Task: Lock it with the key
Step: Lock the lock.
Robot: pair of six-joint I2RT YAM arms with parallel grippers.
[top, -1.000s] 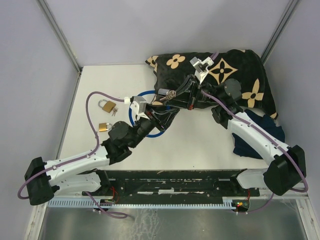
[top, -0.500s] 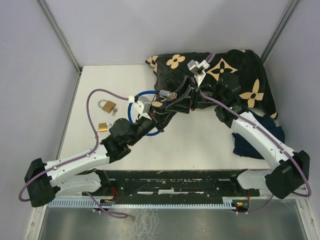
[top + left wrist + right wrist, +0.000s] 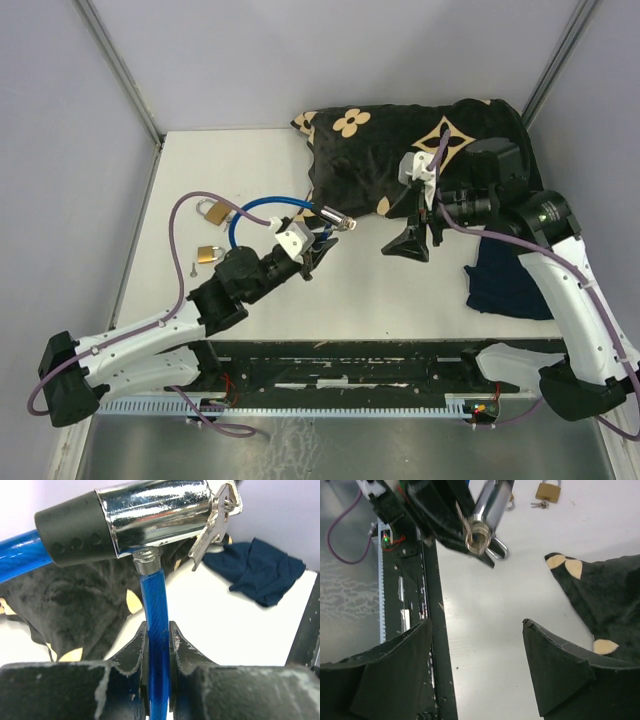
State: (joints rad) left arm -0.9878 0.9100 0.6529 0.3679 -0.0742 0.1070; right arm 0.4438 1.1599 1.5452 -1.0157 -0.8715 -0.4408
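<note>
L tool (image 3: 158,630) clamped on blue cable (image 3: 156,600) just below chrome lock barrel (image 3: 155,510), raised over bench (image 3: 390,295). Key (image 3: 216,522) at barrel end. R tool (image 3: 476,627) open, empty, apart from lock.

White worktop (image 3: 390,300): fills the centre of the top view. Black cloth with tan flower pattern (image 3: 370,170): bunched at the upper right, lying on the worktop. Navy cloth (image 3: 505,285): crumpled at the right edge, below the black cloth. Two brass padlocks at the left: upper padlock (image 3: 211,211) with small keys beside it; lower padlock (image 3: 209,253) just below, apart from it.
</note>
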